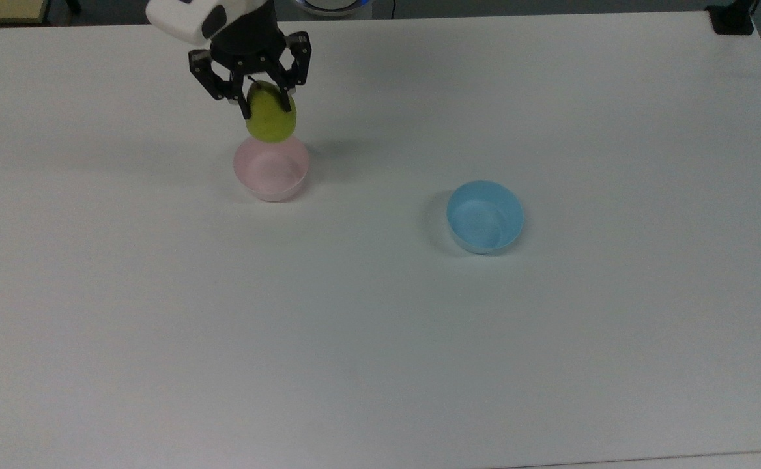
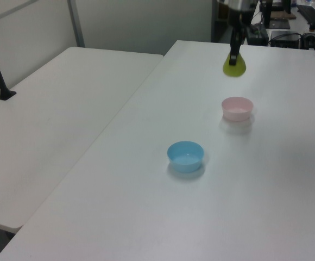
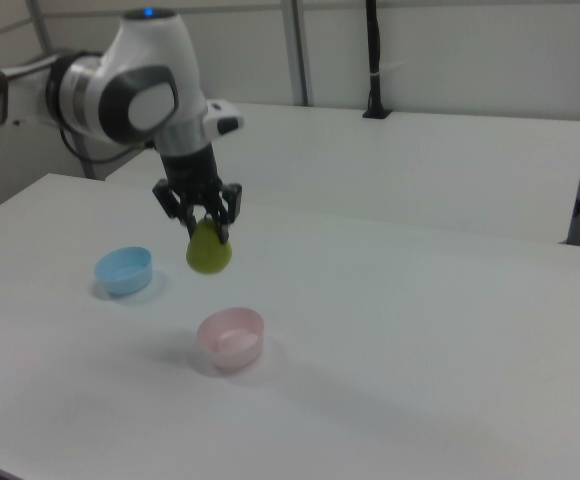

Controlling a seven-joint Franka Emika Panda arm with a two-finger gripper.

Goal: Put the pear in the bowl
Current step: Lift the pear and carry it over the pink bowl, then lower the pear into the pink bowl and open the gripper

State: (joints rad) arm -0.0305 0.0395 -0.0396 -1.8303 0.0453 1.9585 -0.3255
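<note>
No text, label, brand, number or sign can be read on anything in the top, left or right views.
</note>
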